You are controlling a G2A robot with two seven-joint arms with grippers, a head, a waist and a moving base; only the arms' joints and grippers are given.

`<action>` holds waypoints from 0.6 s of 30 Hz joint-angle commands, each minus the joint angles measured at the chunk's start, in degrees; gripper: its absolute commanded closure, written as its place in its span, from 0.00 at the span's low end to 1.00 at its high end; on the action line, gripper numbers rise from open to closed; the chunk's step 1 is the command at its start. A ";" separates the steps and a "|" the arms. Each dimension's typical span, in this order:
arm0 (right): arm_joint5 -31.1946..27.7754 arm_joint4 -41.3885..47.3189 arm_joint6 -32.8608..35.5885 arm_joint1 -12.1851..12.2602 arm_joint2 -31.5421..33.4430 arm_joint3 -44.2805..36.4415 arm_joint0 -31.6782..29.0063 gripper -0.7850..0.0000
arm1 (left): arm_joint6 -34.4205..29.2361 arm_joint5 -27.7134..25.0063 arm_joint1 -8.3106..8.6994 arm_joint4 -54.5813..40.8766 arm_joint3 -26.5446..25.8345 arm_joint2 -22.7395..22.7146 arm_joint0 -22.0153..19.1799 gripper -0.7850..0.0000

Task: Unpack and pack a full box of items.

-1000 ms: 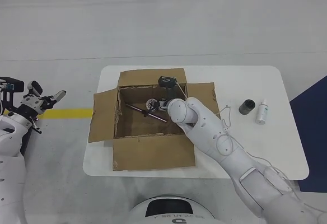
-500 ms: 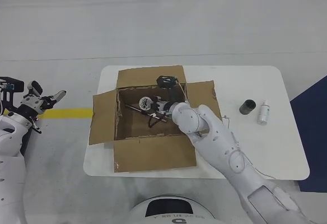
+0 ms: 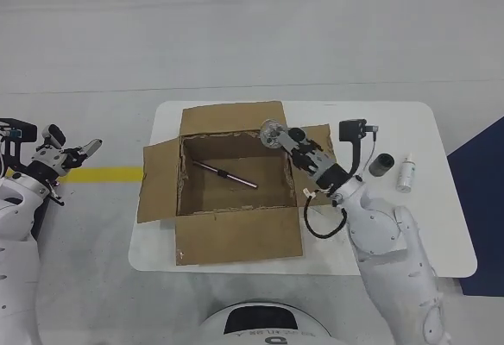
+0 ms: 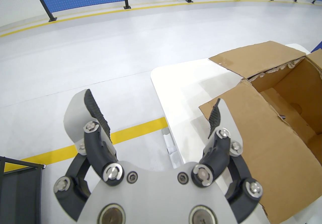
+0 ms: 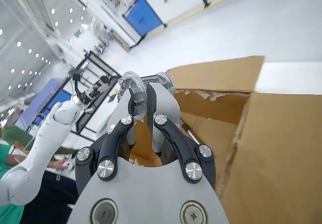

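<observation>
The right gripper [image 3: 285, 138], clamped on a small metal spool [image 3: 272, 131], has risen out of the cardboard box [image 3: 239, 235] to its far right corner; one dark rod [image 3: 224, 173] remains inside; the left gripper [image 4: 153, 99] hangs open, left of the table [image 3: 407, 233]; unpacking looks nearly finished.

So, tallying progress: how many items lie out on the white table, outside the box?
2: a short black cylinder and a small white bottle, side by side on the white table, at the robot's right. Its arm may hide more.
</observation>
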 commanded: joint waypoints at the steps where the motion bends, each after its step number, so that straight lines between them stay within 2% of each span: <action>1: -0.36 1.20 -2.00 0.29 4.14 -1.88 -3.71 1.00 | 0.00 0.00 0.00 0.00 0.00 0.00 0.00 0.00; 5: -1.19 4.52 -4.70 0.60 9.09 -4.81 -7.81 1.00 | 0.00 0.00 0.00 0.00 0.00 0.00 0.00 0.00; 16: -1.64 4.97 -4.58 0.62 9.11 -5.08 -7.95 1.00 | 0.00 0.00 0.00 0.00 0.00 0.00 0.00 0.00; 18: -1.73 7.98 -4.97 0.58 9.34 -4.66 -8.24 1.00 | 0.00 0.00 0.00 0.00 0.00 0.00 0.00 0.00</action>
